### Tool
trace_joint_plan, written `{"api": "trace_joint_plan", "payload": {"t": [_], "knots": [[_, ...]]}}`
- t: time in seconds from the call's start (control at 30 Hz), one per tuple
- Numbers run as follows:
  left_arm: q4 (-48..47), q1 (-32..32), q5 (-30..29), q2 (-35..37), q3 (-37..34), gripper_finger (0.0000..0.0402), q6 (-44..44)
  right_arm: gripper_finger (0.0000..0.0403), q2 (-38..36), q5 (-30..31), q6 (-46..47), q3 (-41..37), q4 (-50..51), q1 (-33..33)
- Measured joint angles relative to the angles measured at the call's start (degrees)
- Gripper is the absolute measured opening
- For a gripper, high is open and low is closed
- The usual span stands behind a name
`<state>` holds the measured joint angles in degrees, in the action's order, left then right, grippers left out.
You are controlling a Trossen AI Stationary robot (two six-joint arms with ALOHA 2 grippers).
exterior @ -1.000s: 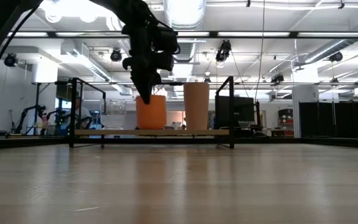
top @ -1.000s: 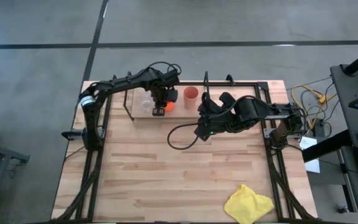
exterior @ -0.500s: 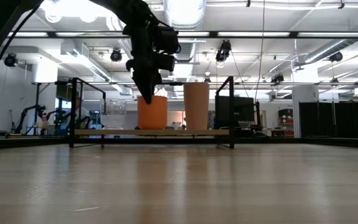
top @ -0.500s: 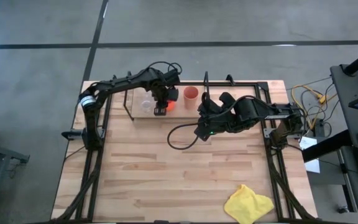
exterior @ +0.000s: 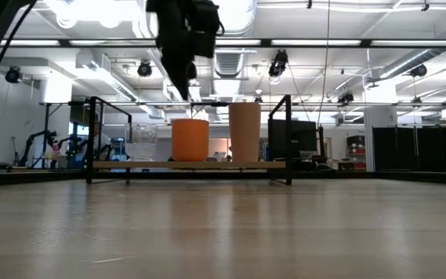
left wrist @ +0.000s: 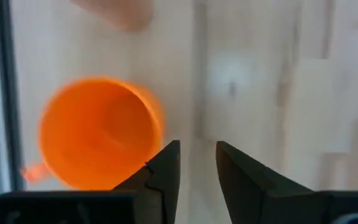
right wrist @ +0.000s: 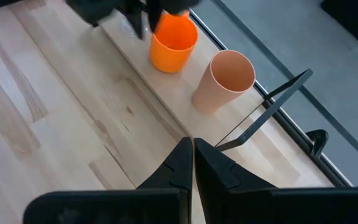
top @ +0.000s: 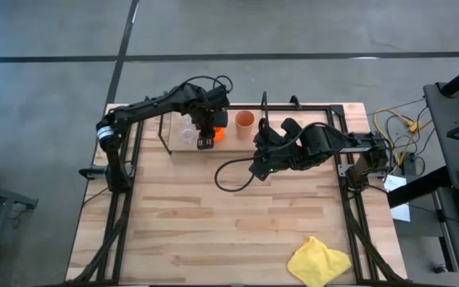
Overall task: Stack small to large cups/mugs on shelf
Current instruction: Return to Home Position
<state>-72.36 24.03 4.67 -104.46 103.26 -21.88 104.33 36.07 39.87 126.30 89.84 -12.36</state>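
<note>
The pale wooden tabletop point(top: 213, 215) carries everything. The left arm point(top: 146, 106) reaches across its far edge, and its jaws hang above the orange mug with clear air between them and the rim. They stand slightly apart and hold nothing. The right arm point(top: 317, 147) is held folded high above the tabletop just right of the cups, its jaws pressed together and pointing toward the shelf.

The shelf point(exterior: 289, 139) is a thin black wire frame with upright posts at each end and a light board as its floor. It stands along the far side of the tabletop.

A crumpled yellow cloth point(top: 319, 260) lies at the near right corner, well apart from the rest.

Three cups stand upright in a row on the shelf board:
- The tumbler point(exterior: 245, 132) is matte tan-peach and flares a little toward its open mouth. It is the tallest and stands at the right end.
- The mug point(exterior: 190, 139) is bright glossy orange, shorter and wider, and empty inside. It stands just left of the tumbler without touching it, and a stub of handle shows in the left wrist view.
- The clear glass point(top: 186, 134) is the smallest and stands left of the mug.
</note>
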Motion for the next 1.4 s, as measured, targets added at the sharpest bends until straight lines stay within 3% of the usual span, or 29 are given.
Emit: {"api": "trace_joint_plan", "payload": {"t": [0.23,0.43,0.63,0.9,1.23,1.4], "knots": [[-11.25,-4.42,5.67,5.64,2.59,0.0089,15.4,0.0009,0.0,0.0,0.0,0.0,0.16,-0.11],[-11.19,-11.17,5.84,13.18,2.28,0.0083,24.8,0.0009,-1.12,-0.01,0.02,0.02,0.18,-1.28],[-10.89,-18.99,5.06,19.8,2.26,0.0045,34.02,0.0009,-3.76,-0.04,0.03,0.02,0.18,-4.12],[-10.84,-28.19,-3.3,24.89,2.15,0.0002,45.21,0.0008,-7.92,-0.07,0.27,0.02,0.18,-8.92],[-10.57,-35.54,-4.64,27.94,2.15,0.0001,55.39,0.0008,-13.65,0.49,-1.54,0.04,0.18,-15.94],[-10.31,-36.81,-15.82,32.59,2.4,0.0001,56.03,0.0008,-18.78,12.84,-3.52,-0.3,0.15,-20.99]]}}
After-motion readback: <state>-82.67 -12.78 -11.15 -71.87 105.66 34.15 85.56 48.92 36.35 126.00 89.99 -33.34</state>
